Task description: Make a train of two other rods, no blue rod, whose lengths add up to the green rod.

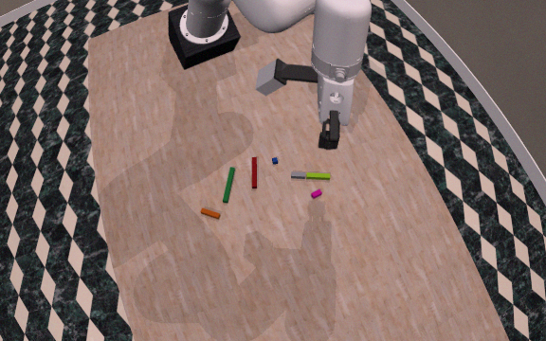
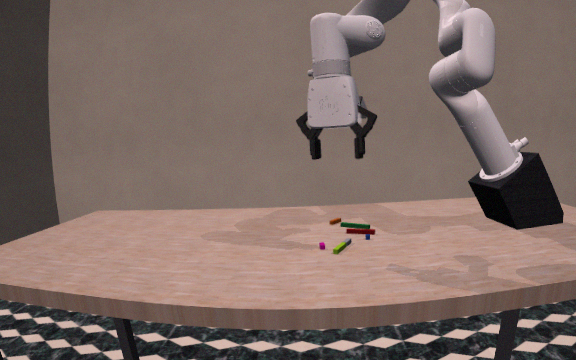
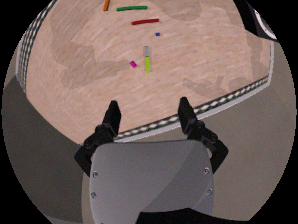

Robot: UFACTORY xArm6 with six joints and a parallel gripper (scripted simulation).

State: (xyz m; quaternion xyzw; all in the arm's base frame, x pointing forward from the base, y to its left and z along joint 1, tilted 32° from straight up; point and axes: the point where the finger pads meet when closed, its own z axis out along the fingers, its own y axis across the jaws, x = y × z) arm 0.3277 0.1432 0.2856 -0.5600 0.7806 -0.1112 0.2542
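Green rod (image 1: 228,185): lies flat near the middle of the table (image 1: 396,246), by itself, slightly slanted, touching nothing.

Grey rod (image 1: 298,174) and lime rod (image 1: 318,175): laid end to end in one straight line, toward the table's right edge in the top view (the two ends meet with no visible gap; whether they actually touch cannot be told). The grey one is on the end nearer the green rod.

Red rod (image 1: 254,172): flat, just beside the green rod on the side toward the train, apart from both.

Blue rod (image 1: 275,160): a small cube-like piece between the red rod and the grey rod, a little toward the base edge of the table, clear of each.

Magenta rod (image 1: 316,193): short, tilted, near the lime rod's outer end on the side away from the base, with a visible gap to it.

Orange rod (image 1: 210,213): flat, near the green rod's far end, apart from it.

Gripper (image 2: 337,148): high above the table, fingers spread fully apart with nothing between them, hanging roughly above the train.

Arm base (image 1: 178,44): black block at the far edge of the table.
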